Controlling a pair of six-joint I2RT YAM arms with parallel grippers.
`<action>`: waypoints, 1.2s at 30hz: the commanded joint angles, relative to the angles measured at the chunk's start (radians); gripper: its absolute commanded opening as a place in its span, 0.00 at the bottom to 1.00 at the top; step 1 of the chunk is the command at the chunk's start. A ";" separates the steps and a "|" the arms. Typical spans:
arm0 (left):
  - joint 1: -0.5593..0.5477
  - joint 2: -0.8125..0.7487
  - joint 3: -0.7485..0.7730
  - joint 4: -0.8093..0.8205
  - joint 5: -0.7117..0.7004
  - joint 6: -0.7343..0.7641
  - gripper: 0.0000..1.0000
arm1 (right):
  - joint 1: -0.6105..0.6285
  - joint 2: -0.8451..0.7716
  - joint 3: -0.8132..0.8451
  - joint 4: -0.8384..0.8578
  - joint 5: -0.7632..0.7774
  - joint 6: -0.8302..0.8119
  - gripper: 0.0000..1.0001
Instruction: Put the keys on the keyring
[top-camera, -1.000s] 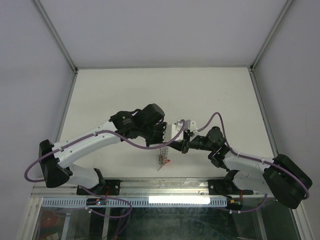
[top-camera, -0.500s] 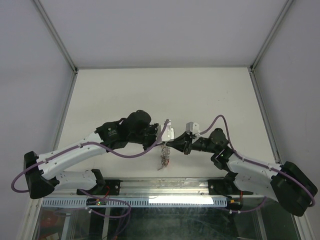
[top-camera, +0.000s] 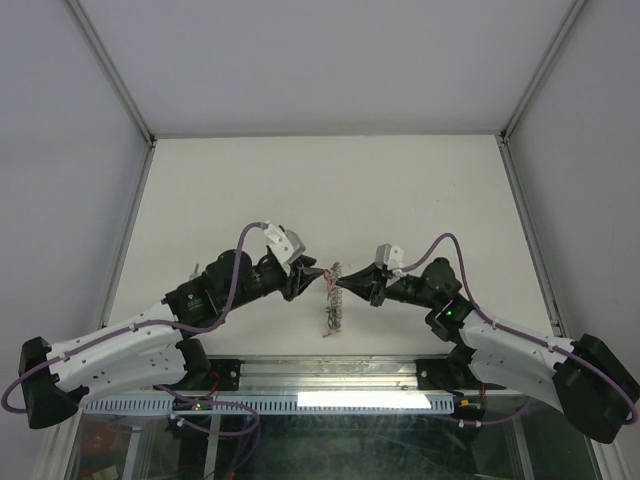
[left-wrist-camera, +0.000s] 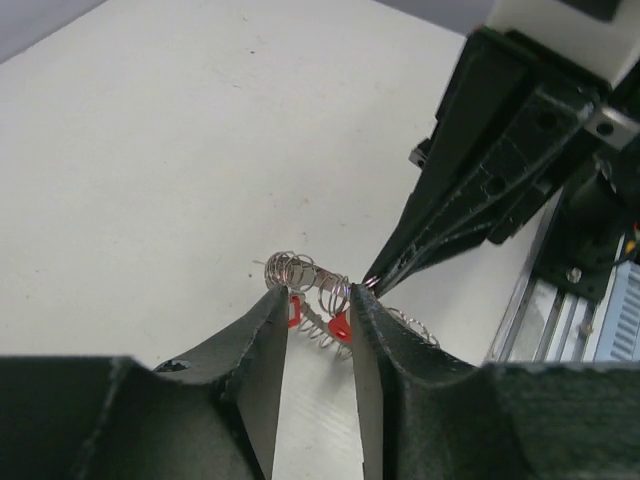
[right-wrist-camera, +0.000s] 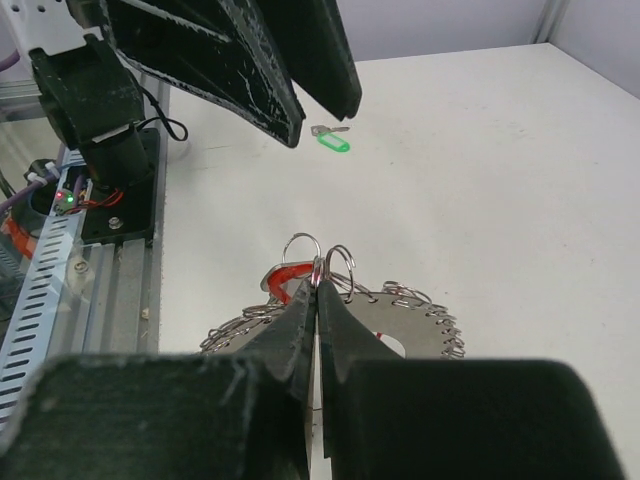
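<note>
The keyring (right-wrist-camera: 420, 325) was pinched, seemingly by a loop, between the right fingers (right-wrist-camera: 290, 345); the left fingers (left-wrist-camera: 255, 360) were spread.

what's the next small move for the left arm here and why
Probably close the left gripper on the red-headed piece. Its jaws stand open with that piece seemingly between them, while the right gripper is shut on a loop of the keyring, steadying it. The green key lies apart, unheld.
</note>
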 joint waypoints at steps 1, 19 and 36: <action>0.011 -0.007 -0.022 0.244 -0.107 -0.252 0.32 | 0.004 -0.010 0.035 0.069 0.067 -0.020 0.00; 0.010 0.151 0.078 0.135 -0.096 -0.600 0.26 | 0.004 -0.024 0.051 0.050 0.159 0.003 0.00; 0.010 0.217 0.118 0.027 -0.078 -0.545 0.24 | 0.004 -0.029 0.049 0.062 0.165 0.010 0.00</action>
